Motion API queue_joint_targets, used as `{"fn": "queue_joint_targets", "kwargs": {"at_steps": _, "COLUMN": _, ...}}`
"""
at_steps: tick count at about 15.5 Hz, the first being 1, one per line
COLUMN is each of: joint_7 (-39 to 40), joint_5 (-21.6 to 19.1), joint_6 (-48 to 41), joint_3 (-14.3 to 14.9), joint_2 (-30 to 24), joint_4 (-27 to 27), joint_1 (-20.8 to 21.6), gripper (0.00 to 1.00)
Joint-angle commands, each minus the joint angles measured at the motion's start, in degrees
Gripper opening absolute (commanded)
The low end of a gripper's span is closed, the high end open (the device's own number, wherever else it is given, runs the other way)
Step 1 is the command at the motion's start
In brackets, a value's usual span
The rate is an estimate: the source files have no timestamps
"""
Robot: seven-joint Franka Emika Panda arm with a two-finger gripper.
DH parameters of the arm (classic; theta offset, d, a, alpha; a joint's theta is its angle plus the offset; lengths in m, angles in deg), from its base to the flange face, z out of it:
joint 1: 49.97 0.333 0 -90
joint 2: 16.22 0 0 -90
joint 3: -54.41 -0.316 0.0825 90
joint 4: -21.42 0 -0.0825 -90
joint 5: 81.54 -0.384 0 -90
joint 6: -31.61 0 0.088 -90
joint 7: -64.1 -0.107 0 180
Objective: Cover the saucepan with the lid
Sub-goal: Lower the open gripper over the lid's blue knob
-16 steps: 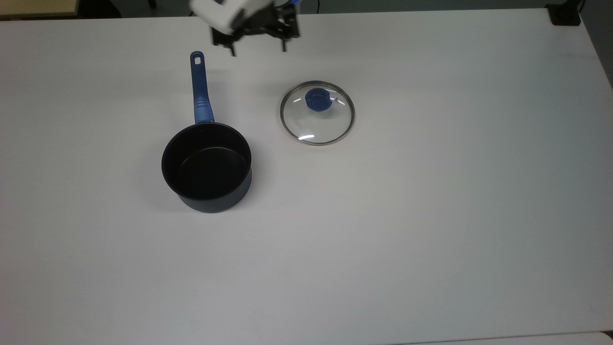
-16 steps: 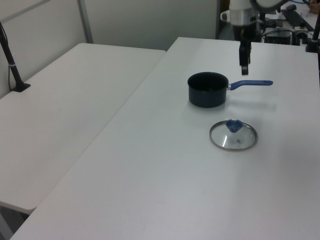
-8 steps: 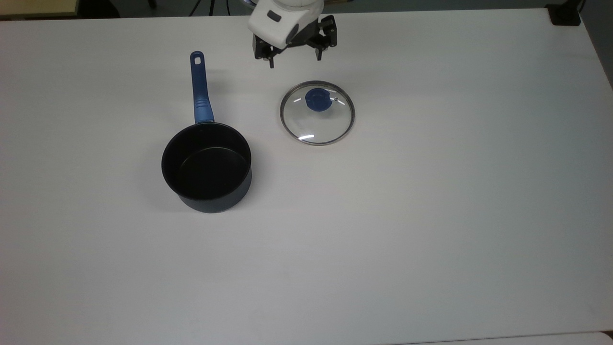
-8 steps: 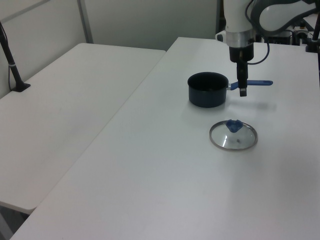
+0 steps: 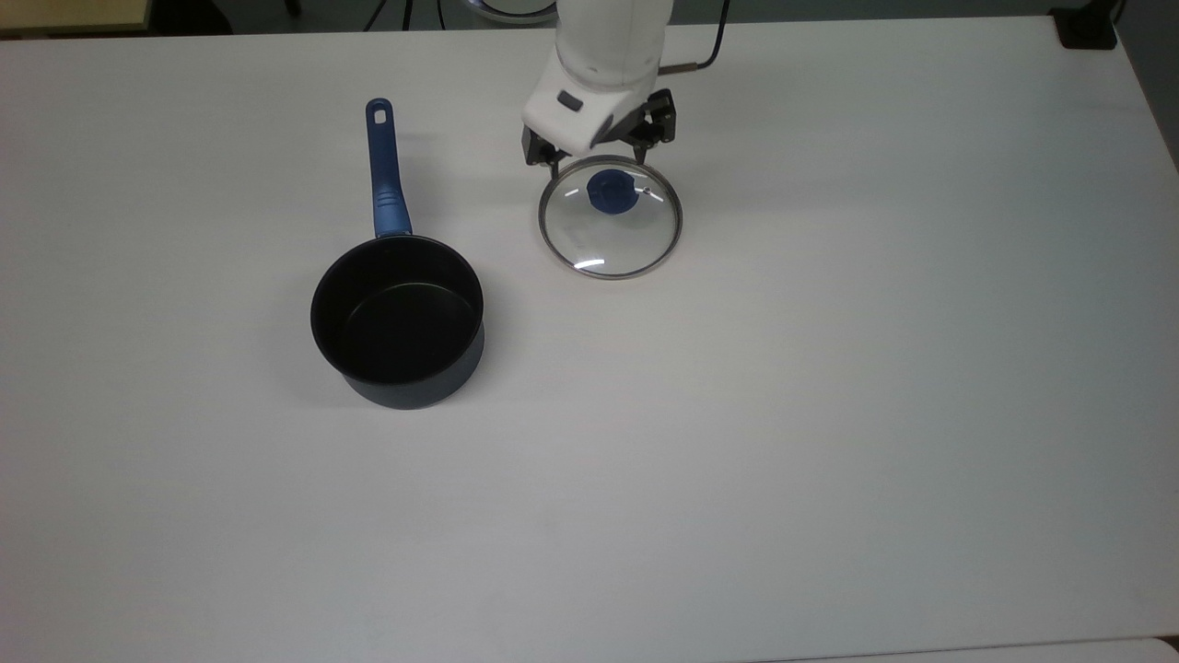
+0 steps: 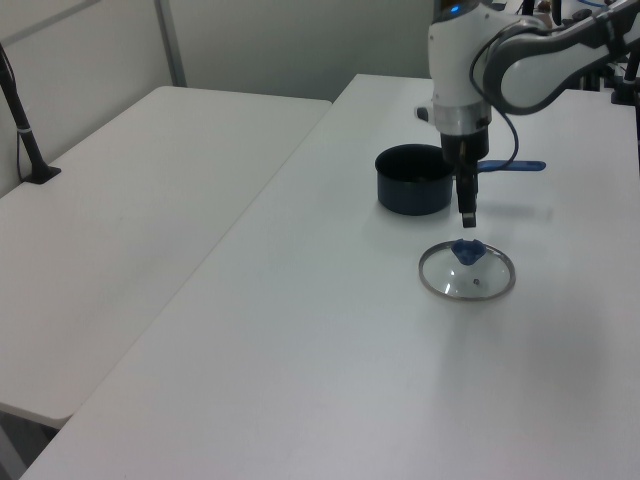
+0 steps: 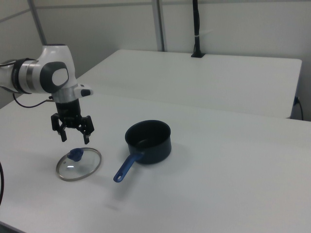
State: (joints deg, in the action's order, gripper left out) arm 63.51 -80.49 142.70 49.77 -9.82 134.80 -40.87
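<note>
Reaching down from the upper edge of the top view, the white arm (image 5: pixel 608 46) points its wrist straight at the table (image 5: pixel 829 414), and the gripper (image 5: pixel 598 166) hangs just over the far rim of the lid (image 5: pixel 610 217). In the right view the gripper (image 7: pixel 74 138) sits at the left of the frame, its two dark fingers (image 7: pixel 62 136) spread wide apart and holding nothing, tips clear above the lid (image 7: pixel 78 164). In the left view the arm (image 6: pixel 520 60) bends in from the upper right corner, and the gripper (image 6: pixel 466 216) shows edge-on, hovering right above the blue knob (image 6: pixel 467 250) without touching it.

The lid (image 6: pixel 466 272) lies flat on the table, knob up, in the upper middle of the top view. Its knob (image 5: pixel 611 191) sits toward the rim nearest the arm as that view shows it. No lettering on the glass can be read, and no marks on the arm are legible.

The saucepan (image 5: pixel 398 319) stands upright and uncovered, left of centre in the top view, well apart from the lid, its blue handle (image 5: pixel 384 170) pointing toward the top of the frame. In the right view the saucepan (image 7: pixel 148 141) is at the centre, its handle (image 7: pixel 127 168) pointing to the lower left; in the left view the saucepan (image 6: pixel 412 178) is partly behind the arm.
</note>
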Motion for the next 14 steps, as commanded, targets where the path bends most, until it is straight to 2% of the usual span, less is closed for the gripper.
{"fn": "queue_joint_targets", "kwargs": {"at_steps": 1, "joint_7": -3.26, "joint_5": 1.93, "joint_6": 2.10, "joint_3": -1.51, "joint_2": 1.86, "joint_4": 0.09, "joint_1": 1.18, "gripper": 1.00}}
{"fn": "queue_joint_targets", "kwargs": {"at_steps": 6, "joint_7": -4.94, "joint_5": 3.26, "joint_6": 3.16, "joint_3": -2.04, "joint_2": 4.13, "joint_4": 0.09, "joint_1": 1.26, "gripper": 1.00}}
{"fn": "queue_joint_targets", "kwargs": {"at_steps": 10, "joint_7": -8.72, "joint_5": 6.51, "joint_6": 5.01, "joint_3": -3.19, "joint_2": 6.42, "joint_4": 0.09, "joint_1": 1.18, "gripper": 1.00}}
{"fn": "queue_joint_targets", "kwargs": {"at_steps": 14, "joint_7": -8.81, "joint_5": 6.69, "joint_6": 5.01, "joint_3": -3.71, "joint_2": 6.87, "joint_4": 0.09, "joint_1": 1.18, "gripper": 1.00}}
